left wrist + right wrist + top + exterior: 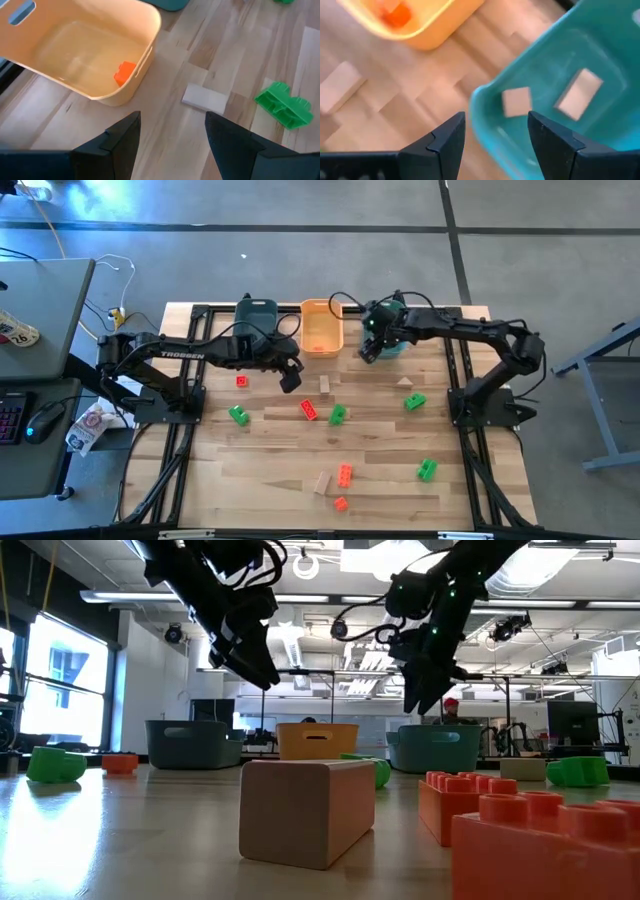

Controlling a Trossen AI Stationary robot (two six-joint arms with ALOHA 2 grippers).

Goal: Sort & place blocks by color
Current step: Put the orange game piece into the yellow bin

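Observation:
Green, red-orange and tan blocks lie scattered on the wooden table (260, 470), among them a tan one (325, 385), a red one (308, 409) and a green one (338, 414). My left gripper (290, 377) hangs open above the table near the orange bin (322, 327). Ahead of it lie the tan block (204, 98) and a green block (283, 104). One red-orange block (124, 73) lies in the orange bin. My right gripper (496, 132) is open and empty over the near rim of the teal bin (560, 60), which holds two tan blocks (516, 100) (578, 94).
A dark teal bin (258, 315) stands at the far edge, left of the orange bin. More blocks lie toward the near edge: green (427, 470), red (345, 474), tan (322, 482). Black frame rails (190, 380) run along both sides of the table.

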